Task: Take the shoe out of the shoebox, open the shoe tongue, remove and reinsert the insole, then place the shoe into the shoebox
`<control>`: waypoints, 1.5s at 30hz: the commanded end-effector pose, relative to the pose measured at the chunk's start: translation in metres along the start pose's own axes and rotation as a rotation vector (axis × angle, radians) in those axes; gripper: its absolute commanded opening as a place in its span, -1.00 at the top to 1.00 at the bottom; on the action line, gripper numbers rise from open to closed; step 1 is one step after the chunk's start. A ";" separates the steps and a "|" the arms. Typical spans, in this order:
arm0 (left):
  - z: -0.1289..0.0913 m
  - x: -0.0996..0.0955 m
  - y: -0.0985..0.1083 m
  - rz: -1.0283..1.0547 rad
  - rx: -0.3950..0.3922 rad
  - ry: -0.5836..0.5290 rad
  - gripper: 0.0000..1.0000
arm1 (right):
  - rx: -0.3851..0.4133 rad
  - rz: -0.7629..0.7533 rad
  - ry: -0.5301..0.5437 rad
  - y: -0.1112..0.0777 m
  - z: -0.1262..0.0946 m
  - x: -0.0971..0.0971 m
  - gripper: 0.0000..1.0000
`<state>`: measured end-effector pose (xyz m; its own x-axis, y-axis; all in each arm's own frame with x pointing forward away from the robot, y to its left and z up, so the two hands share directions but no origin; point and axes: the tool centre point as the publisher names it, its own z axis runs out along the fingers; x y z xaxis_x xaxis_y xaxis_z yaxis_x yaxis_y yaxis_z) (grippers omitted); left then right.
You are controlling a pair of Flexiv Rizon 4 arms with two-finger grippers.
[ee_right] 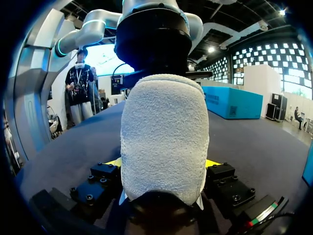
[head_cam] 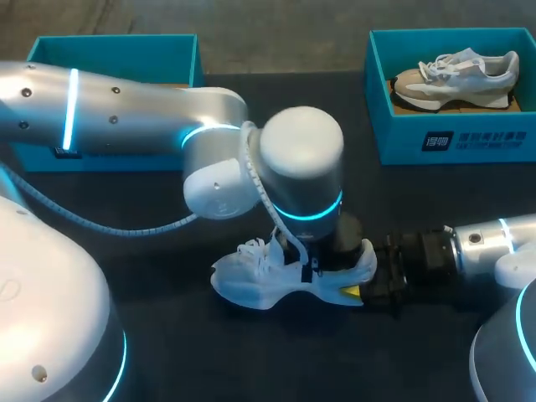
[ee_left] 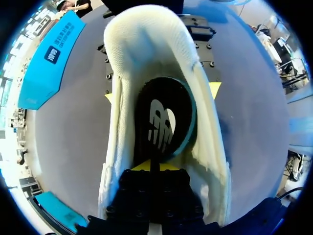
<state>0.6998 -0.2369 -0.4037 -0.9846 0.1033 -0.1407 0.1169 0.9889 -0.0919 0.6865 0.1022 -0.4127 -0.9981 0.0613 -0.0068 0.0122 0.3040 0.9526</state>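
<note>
- Counts: two shoeboxes, two shoes, one insole visible, two arms, all on one dark table.
- Far left: left shoebox, teal. Its near part is hidden behind the left arm, and nothing can be made out in the part that shows.
- Left arm comes in from the left, with its wrist right above the white shoe, so it covers the shoe's middle in the head view.
- Left gripper is hidden under the wrist in the head view. In the left wrist view it is down inside the shoe opening at the edge of the insole. Cannot tell whether it is clenched on anything or loose.
- White shoe is at table centre, near side, out of both boxes. It stands on its sole with the toe left and the heel right, and the laces are loose on top.
- Insole is black with a white mark and lies inside the shoe. Its front end is hidden under the upper.
- Right gripper is clamped on the white shoe's heel, with a yellow tip pressed to each side.
- Right arm comes in low from the right. Its base is cut off at the edge.
- Far right: right shoebox, teal, with its right end cut off.
- Second shoe is beige and white and lies inside the right shoebox with its toe to the left.
</note>
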 end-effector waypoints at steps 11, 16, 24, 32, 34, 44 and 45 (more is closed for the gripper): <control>-0.030 0.008 0.012 0.072 0.188 0.160 1.00 | 0.002 -0.001 -0.001 -0.001 0.000 0.004 1.00; -0.039 0.013 0.010 0.089 0.241 0.214 1.00 | 0.002 -0.001 -0.001 -0.001 0.000 0.004 1.00; -0.047 0.019 0.007 0.120 0.327 0.292 1.00 | 0.002 -0.001 -0.001 -0.001 0.000 0.004 1.00; -0.061 0.024 0.004 0.164 0.414 0.330 1.00 | 0.002 -0.001 -0.001 -0.001 0.000 0.004 1.00; -0.064 0.027 0.003 0.171 0.421 0.325 1.00 | 0.002 -0.001 -0.001 -0.001 0.000 0.004 1.00; -0.075 0.027 0.008 0.188 0.505 0.351 1.00 | 0.002 -0.001 -0.001 -0.001 0.000 0.004 1.00; -0.076 0.026 0.008 0.188 0.513 0.354 1.00 | 0.002 -0.001 -0.001 -0.001 0.000 0.004 1.00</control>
<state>0.6640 -0.2262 -0.3342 -0.9157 0.3812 0.1269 0.2585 0.8009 -0.5401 0.6846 0.1021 -0.4125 -0.9982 0.0594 -0.0071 0.0113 0.3041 0.9526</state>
